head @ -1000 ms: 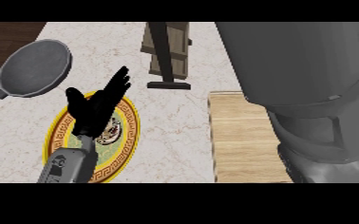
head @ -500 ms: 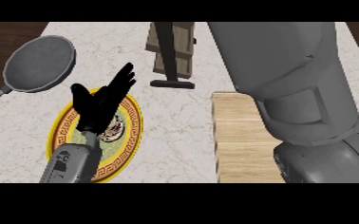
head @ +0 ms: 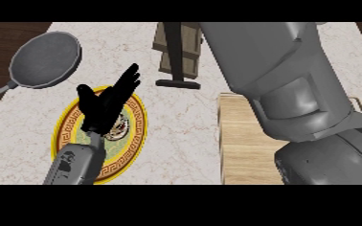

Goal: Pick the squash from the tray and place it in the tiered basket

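Note:
No squash shows in the head view. The wooden tray (head: 237, 143) lies at the right, mostly covered by my big grey right forearm (head: 283, 86), which runs from the lower right up past the top edge; its hand is out of sight. The tiered basket (head: 178, 48) stands at the top centre on a black foot (head: 177, 83). My left hand (head: 106, 103) hovers open, fingers straight and pointing up-right, over a yellow patterned plate (head: 78, 143).
A dark grey frying pan (head: 46, 60) sits at the upper left of the marble counter (head: 184, 124), its handle reaching toward the left edge. Dark wood borders the counter at the far left.
My right forearm has swung leftward and upward across the view, hiding more of the tray and nearing the basket. The left hand has stayed over the plate.

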